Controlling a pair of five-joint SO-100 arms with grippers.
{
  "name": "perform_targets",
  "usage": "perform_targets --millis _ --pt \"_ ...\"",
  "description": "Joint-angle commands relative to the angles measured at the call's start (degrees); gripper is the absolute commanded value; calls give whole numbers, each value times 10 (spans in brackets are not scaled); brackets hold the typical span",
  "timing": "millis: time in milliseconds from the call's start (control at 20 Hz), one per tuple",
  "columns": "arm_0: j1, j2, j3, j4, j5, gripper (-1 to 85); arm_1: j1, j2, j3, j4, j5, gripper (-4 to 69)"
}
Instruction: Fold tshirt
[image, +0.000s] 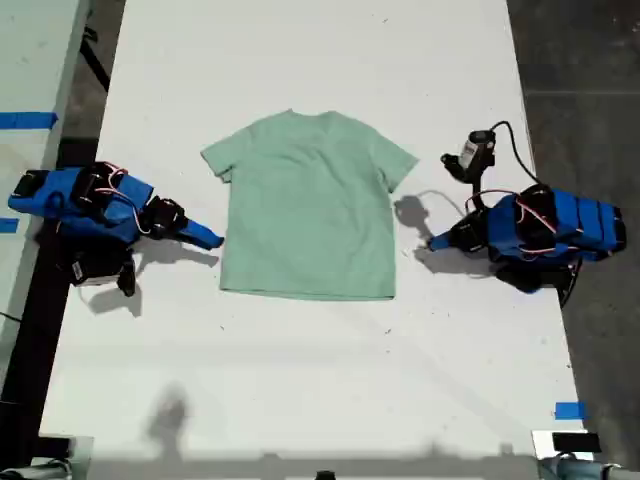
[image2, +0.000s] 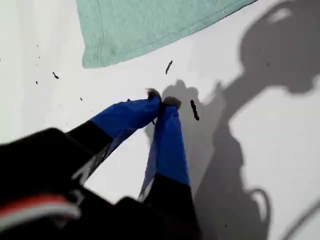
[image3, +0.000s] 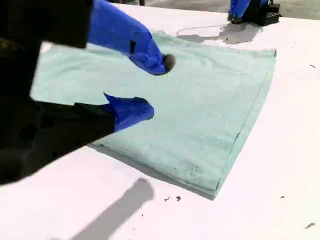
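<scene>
Exterior view: a small pale mint-green short-sleeved cloth t-shirt (image: 310, 210) lies spread flat, with no fold in it, in the middle of a white table (image: 300, 400), neckline toward the far edge and hem toward the near edge. A blue and black arm rests at each side of it. My second gripper (image: 208, 238) is at the exterior view's left, its tip just beside the shirt's side edge. My first gripper (image: 435, 243) is at the exterior view's right, a little apart from the other side edge.

First wrist view: my first gripper (image2: 162, 102) has its blue jaws pressed together at the tips, holding nothing, above bare table. One hem corner of the t-shirt (image2: 150, 25) shows beyond it, untouched.

Second wrist view: my second gripper (image3: 154, 87) has its jaws partly open, empty, seen against the t-shirt (image3: 210, 105). Neither jaw touches the cloth.

I judge folding has not begun and this is the approach to a first grasp. Next, my first gripper would need to open and reach the cloth, then each pincer pinch an edge or corner
</scene>
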Motion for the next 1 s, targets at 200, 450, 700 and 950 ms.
perform_targets --millis 200,450,700,950 --pt "-56 61 3 5 -29 43 12 6 -9 4 395 14" --pt "-65 61 -3 6 -28 1 11 6 -16 12 340 8" --pt "-108 -6 -82 -27 -20 1 -24 -45 -107 17 353 8" --pt "-187 -275 -339 76 68 1 59 -340 -355 36 240 7"
